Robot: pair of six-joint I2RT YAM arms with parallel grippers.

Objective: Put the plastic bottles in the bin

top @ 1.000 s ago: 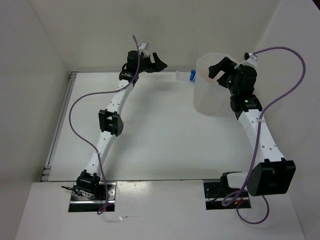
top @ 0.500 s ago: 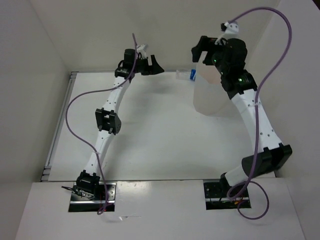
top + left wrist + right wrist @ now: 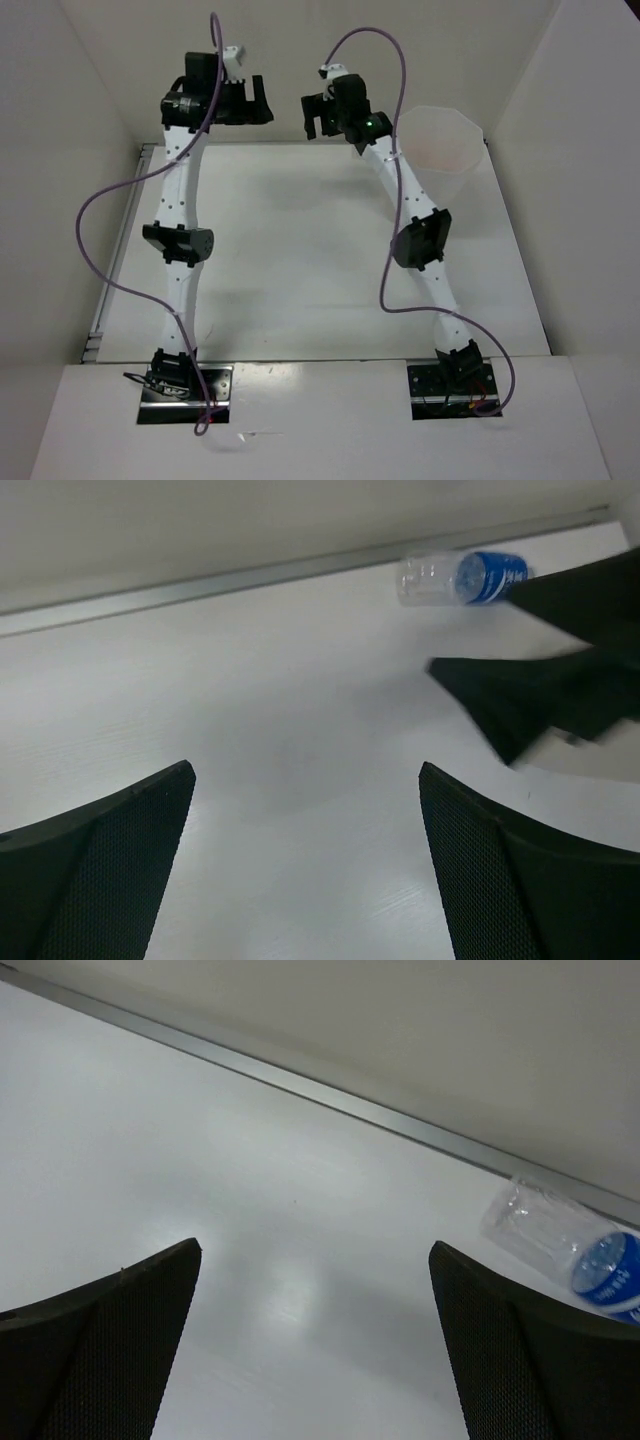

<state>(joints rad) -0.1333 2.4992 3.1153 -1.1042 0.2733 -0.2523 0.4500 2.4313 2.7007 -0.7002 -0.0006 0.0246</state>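
Where white table (image 3: 250, 730) meets wall (image 3: 200, 520), a blue-labelled bottle (image 3: 462, 577) lies.

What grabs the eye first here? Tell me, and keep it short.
Two arms stand raised high at the back, the left arm and the right arm, their open, empty jaws pointing toward each other. Right of them stands the tall translucent bin, and a clear bottle with a blue label lies on its side by the far metal rail.

Overhead from behind; both low wrist views share far-edge bottle (image 3: 462, 577)
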